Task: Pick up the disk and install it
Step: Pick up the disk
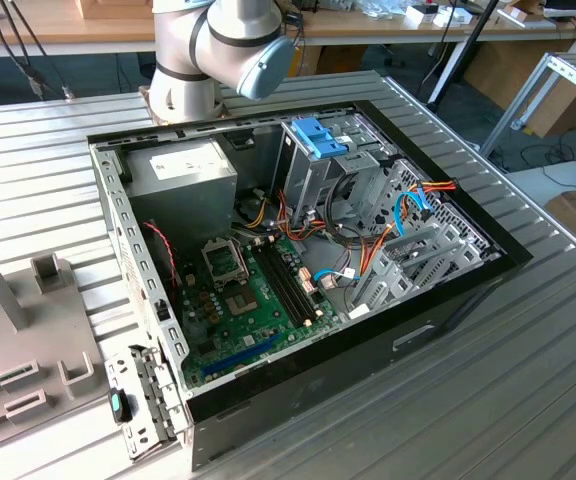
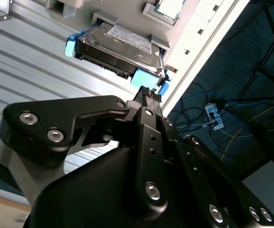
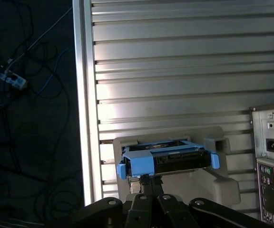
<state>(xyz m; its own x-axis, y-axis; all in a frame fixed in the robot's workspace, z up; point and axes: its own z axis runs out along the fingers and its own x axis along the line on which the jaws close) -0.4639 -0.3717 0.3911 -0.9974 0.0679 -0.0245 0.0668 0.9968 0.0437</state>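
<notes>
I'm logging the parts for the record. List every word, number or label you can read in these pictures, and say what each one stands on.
No text here can be read.
White label on the disk, second wrist view: printed lines, too small to read.
Pale sticker on the power supply, exterior view: too blurred to read.
Motherboard, exterior view: any print is too small to tell.

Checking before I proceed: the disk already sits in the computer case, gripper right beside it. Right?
No. The disk is not in the case; it lies in a grey holder on the table, as the first wrist view shows. The gripper is right beside it.
</notes>
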